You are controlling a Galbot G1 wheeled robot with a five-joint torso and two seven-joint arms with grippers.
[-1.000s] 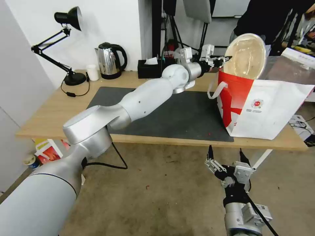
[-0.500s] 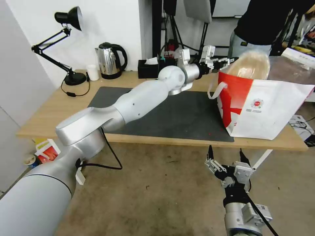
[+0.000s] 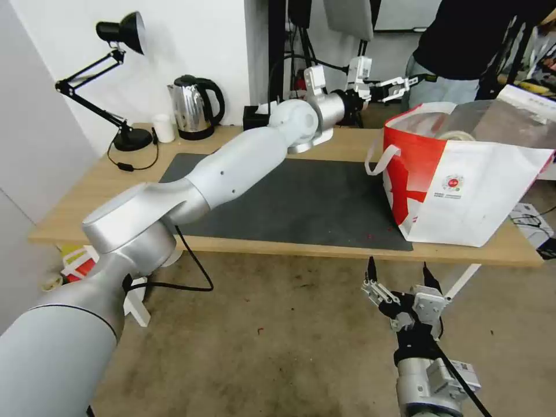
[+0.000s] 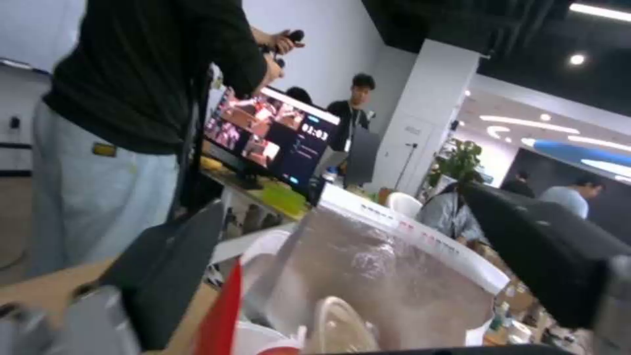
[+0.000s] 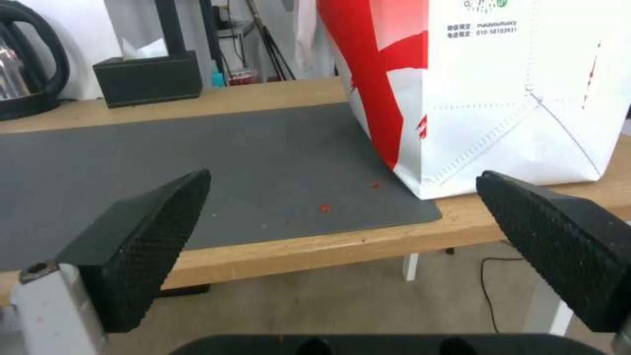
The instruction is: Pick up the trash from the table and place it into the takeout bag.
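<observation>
The left gripper [image 3: 397,88] hovers empty, fingers spread, above the takeout bag's [image 3: 463,191] mouth; a pale bowl [image 3: 457,135], probably the beige one, lies inside. The right gripper [image 3: 399,272] hangs open below the table [image 3: 87,202] edge, idle.

The takeout bag [image 3: 463,191] walls hide most of the trash [image 3: 457,135] inside; only rims show.

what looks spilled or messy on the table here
Small red specks lie on the dark mat near its front edge, beside the takeout bag, likely food residue. A thin red smear also marks the bag's white side.
</observation>
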